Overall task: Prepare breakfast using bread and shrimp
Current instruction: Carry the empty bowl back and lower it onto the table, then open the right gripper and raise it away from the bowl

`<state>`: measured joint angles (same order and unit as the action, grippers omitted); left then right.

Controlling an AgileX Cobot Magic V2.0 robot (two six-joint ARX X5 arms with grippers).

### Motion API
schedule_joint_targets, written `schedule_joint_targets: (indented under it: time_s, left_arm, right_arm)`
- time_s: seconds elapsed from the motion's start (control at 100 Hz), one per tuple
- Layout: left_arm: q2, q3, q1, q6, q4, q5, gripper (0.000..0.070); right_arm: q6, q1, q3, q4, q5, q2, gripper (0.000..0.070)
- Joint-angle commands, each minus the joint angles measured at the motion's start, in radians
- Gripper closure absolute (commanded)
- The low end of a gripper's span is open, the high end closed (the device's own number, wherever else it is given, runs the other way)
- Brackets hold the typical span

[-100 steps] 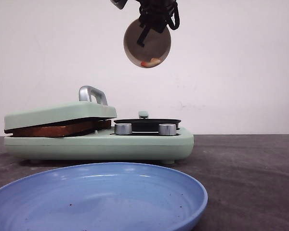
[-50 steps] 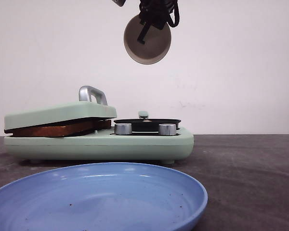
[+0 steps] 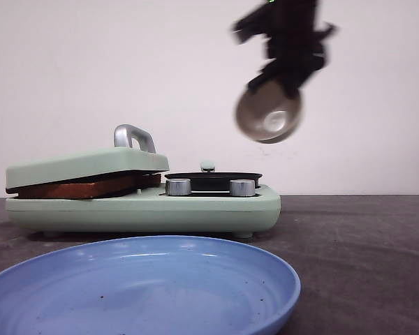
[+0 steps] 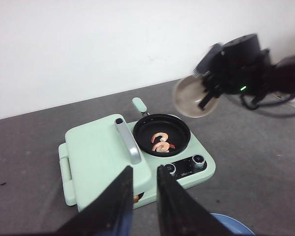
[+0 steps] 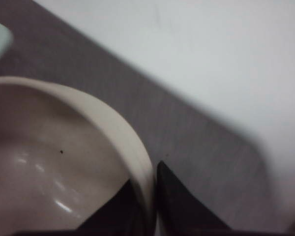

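Bread (image 3: 84, 187) shows only as a brown crust edge pressed under the shut lid of the mint-green breakfast maker (image 3: 146, 209), beyond the blue plate (image 3: 143, 289) that fills the near foreground of the front view. The plate and the appliance rest on a dark grey, faintly mottled tabletop (image 3: 356, 244), and a plain white wall (image 3: 70, 70) closes off the room just behind it. On the appliance's right half, behind two silver knobs (image 3: 178, 186), sits a small round black pan (image 4: 161, 134), and the left wrist view shows the shrimp (image 4: 161, 142) lying in it, two curled orange-pink pieces touching each other. A silver handle (image 3: 133, 137) stands on the lid. The left gripper (image 4: 141, 196) hangs high above the appliance's near side with its fingers slightly apart and nothing between them. Farther back and up, above and to the right of the pan, the right gripper (image 3: 286, 77) is blurred; its fingers are pinched on the rim of a beige bowl (image 3: 269, 117), tilted on its side, its pale inside bare in the right wrist view.
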<state>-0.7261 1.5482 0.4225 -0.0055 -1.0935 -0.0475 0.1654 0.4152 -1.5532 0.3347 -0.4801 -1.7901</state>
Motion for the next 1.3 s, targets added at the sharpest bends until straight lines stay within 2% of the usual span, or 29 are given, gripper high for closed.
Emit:
schedule_joint_targets:
  time_s: [0.0, 0.06, 0.18, 0.33, 0.53, 0.7, 0.96, 1.01, 1.091, 1.141, 1.191, 1.291]
  left_arm:
    - [-0.004, 0.014, 0.005, 0.017, 0.013, 0.004, 0.0700]
    - [-0.004, 0.014, 0.005, 0.017, 0.017, 0.004, 0.0700]
    - [-0.004, 0.014, 0.005, 0.017, 0.019, 0.004, 0.0700]
    - [-0.005, 0.014, 0.005, 0.017, 0.034, 0.004, 0.0700]
    - [-0.005, 0.014, 0.005, 0.017, 0.072, 0.003, 0.0700]
    - [-0.006, 0.014, 0.005, 0.017, 0.077, 0.004, 0.0700]
    - [-0.019, 0.014, 0.005, 0.016, 0.084, 0.004, 0.0700]
    - [-0.019, 0.014, 0.005, 0.016, 0.084, 0.004, 0.0700]
    - [-0.022, 0.011, 0.005, 0.017, 0.084, 0.004, 0.0700]
    - [-0.023, 0.005, 0.005, 0.017, 0.083, 0.004, 0.0700]
    - [-0.023, 0.000, 0.005, 0.017, 0.077, 0.005, 0.0700]
    - [-0.023, -0.011, 0.005, 0.014, 0.050, 0.028, 0.0700]
  right_arm:
    - [-0.425, -0.055, -0.021, 0.113, 0.124, 0.013, 0.0700]
    - [-0.447, -0.102, -0.021, 0.178, 0.206, 0.014, 0.0700]
    - [-0.428, -0.170, -0.014, 0.273, 0.249, 0.014, 0.0700]
    - [-0.395, -0.245, 0.023, 0.311, 0.373, 0.014, 0.0700]
    - [-0.397, -0.317, 0.105, 0.374, 0.409, 0.013, 0.0700]
    - [-0.401, -0.363, 0.189, 0.364, 0.563, 0.011, 0.0700]
    - [-0.385, -0.372, 0.267, 0.369, 0.578, -0.008, 0.0698]
    - [-0.385, -0.372, 0.267, 0.362, 0.578, -0.008, 0.0645]
    - [-0.385, -0.372, 0.267, 0.345, 0.578, -0.008, 0.0450]
    - [-0.385, -0.372, 0.267, 0.341, 0.578, -0.008, 0.0362]
    - [-0.385, -0.372, 0.265, 0.341, 0.578, -0.008, 0.0322]
    - [-0.381, -0.372, 0.261, 0.350, 0.586, 0.005, 0.0316]
